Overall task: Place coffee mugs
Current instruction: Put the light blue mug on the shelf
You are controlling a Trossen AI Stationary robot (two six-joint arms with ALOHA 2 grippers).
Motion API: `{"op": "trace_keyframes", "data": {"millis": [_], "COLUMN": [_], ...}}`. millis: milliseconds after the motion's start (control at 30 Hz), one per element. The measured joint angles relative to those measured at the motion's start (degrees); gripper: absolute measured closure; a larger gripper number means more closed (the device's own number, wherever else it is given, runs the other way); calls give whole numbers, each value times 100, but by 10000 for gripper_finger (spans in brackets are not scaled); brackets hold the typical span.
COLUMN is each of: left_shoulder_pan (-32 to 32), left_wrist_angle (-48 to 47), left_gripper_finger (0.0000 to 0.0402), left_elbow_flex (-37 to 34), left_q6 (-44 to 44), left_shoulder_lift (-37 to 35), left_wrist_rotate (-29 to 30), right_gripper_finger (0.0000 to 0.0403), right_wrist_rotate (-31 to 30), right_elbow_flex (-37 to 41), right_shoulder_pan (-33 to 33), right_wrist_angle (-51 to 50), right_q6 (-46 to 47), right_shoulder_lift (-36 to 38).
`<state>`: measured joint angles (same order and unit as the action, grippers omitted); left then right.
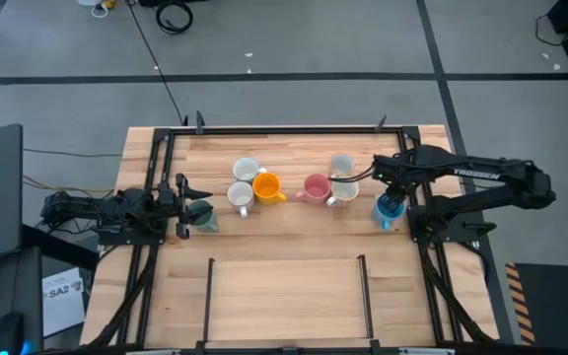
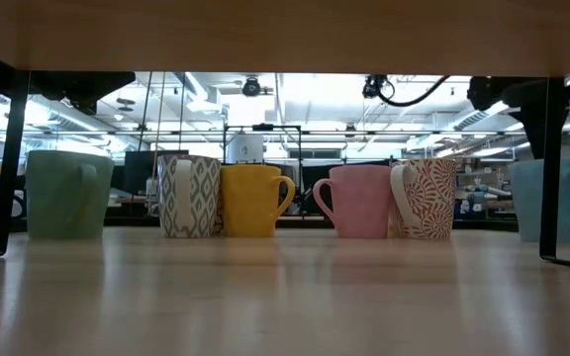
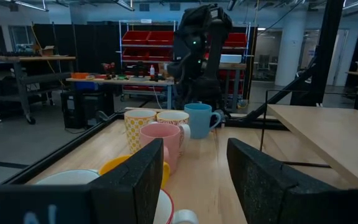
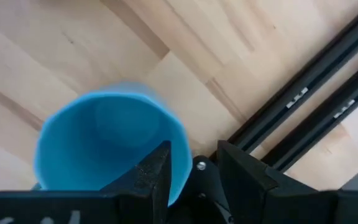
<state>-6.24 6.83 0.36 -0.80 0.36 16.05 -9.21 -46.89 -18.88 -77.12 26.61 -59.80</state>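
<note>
Right gripper [image 4: 194, 150]: I have it over the blue mug [image 4: 107, 146] at the right end of the table [image 1: 284, 291], beside the black frame rail [image 4: 303, 106]. My fingers stand apart and straddle the mug's rim, one finger over the hollow and the other outside the wall. The gap between them is wider than the wall. I cannot tell whether either finger touches the ceramic. In the low view the blue mug's base is level with the other mugs' bases on the wood.

Left gripper [image 3: 194, 149]: my left arm lies low along the left side of the table. Its fingers [image 3: 132, 180] are partly open with nothing between them. In the high view the dark green mug [image 1: 204, 215] stands upright just beside their tips.

The other mugs are grouped across the middle of the table, all upright:
- Orange mug [image 1: 267, 186], with its handle towards the pink one.
- Grey-patterned white mug [image 1: 240, 194], just beside the orange mug on its left.
- White mug [image 1: 247, 169], behind those two.
- Pink mug [image 1: 316, 186], right of the orange mug and apart from it.
- Leaf-patterned mug [image 1: 343, 191], close against the pink mug.
- Pale mug [image 1: 341, 164], behind that pair.
</note>
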Motion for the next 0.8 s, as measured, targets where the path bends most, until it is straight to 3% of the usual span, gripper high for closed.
{"op": "trace_keyframes", "data": {"millis": [800], "left_shoulder_pan": [0], "left_wrist_angle": [-1], "left_gripper_finger": [216], "left_elbow_flex": [0], "left_q6": [-2], "left_shoulder_lift": [0], "left_wrist_rotate": [-1], "right_gripper_finger": [283], "right_wrist_rotate": [442], "right_elbow_flex": [0], "right_shoulder_pan": [-539], "right_wrist_angle": [278], "right_q6": [-1373], "right_shoulder_lift": [-1537]}}
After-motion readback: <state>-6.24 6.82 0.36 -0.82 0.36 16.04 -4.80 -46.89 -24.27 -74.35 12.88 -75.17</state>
